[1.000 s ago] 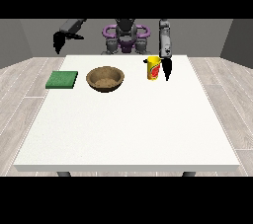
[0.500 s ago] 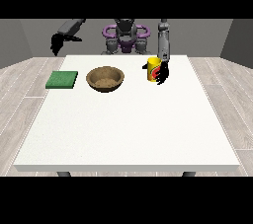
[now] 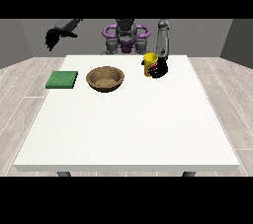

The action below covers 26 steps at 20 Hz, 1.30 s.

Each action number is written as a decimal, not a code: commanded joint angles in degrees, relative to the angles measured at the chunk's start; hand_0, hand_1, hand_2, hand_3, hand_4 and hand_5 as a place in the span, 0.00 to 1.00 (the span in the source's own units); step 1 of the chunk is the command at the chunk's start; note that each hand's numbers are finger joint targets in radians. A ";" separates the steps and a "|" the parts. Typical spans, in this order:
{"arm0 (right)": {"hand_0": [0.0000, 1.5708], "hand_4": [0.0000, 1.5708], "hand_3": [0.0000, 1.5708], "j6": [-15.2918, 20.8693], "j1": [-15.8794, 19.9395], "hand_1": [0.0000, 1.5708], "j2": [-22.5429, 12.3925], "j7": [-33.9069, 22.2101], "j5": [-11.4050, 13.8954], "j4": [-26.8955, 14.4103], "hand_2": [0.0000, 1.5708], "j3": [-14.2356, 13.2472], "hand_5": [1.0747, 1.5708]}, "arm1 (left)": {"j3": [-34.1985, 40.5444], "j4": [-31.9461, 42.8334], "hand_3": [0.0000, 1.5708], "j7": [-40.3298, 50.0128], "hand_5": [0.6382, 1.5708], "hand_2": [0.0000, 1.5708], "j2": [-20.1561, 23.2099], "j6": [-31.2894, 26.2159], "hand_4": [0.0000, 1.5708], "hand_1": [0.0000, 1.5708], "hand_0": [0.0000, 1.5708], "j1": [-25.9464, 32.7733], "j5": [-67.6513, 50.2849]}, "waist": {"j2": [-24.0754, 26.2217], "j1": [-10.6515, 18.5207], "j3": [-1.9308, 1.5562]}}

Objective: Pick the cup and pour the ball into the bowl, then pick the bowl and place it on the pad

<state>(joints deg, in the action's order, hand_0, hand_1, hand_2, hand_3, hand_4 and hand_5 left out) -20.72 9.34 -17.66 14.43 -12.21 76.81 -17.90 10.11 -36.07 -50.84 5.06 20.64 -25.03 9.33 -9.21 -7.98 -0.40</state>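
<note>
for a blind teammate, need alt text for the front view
A black robot hand at the view's right curls around a yellow cup on a white table. Left of the cup sit a wooden bowl and a green pad.

Bowl between pad and cup

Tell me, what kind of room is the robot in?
Probably a plain test or practice room, not a kitchen. There's just one big white table, a wood-plank floor and bare grey walls. On the table sit only a bowl, a yellow cup and a green pad.
</note>
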 commanded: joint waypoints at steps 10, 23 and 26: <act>0.00 0.00 0.00 -1.71 1.19 0.00 -0.98 -2.10 -0.51 -5.95 0.00 -0.12 0.99 | -7.60 0.65 1.00 29.47 0.69 1.00 21.52 1.48 1.00 0.94 0.94 -15.86 17.05 | 6.18 0.30 0.33; 0.00 0.00 0.00 -4.07 0.88 0.00 -3.54 1.78 0.25 -14.20 0.00 -1.98 1.00 | -23.70 -1.25 1.00 57.07 0.65 1.00 8.17 8.93 0.97 0.95 0.95 -22.99 40.35 | 11.39 0.98 0.28; 0.00 0.00 0.00 -3.89 0.17 0.00 -1.30 2.33 1.09 -13.04 0.00 -0.06 1.00 | -27.69 0.80 1.00 61.46 0.61 1.00 8.99 8.41 1.00 0.99 0.99 -25.24 47.55 | 12.55 -0.32 0.27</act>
<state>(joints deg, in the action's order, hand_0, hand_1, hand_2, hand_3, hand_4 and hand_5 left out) -24.22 10.11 -19.66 15.11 -12.07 64.36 -18.82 -12.65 -36.52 3.90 15.06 29.20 -47.09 48.92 2.10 -7.53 -0.09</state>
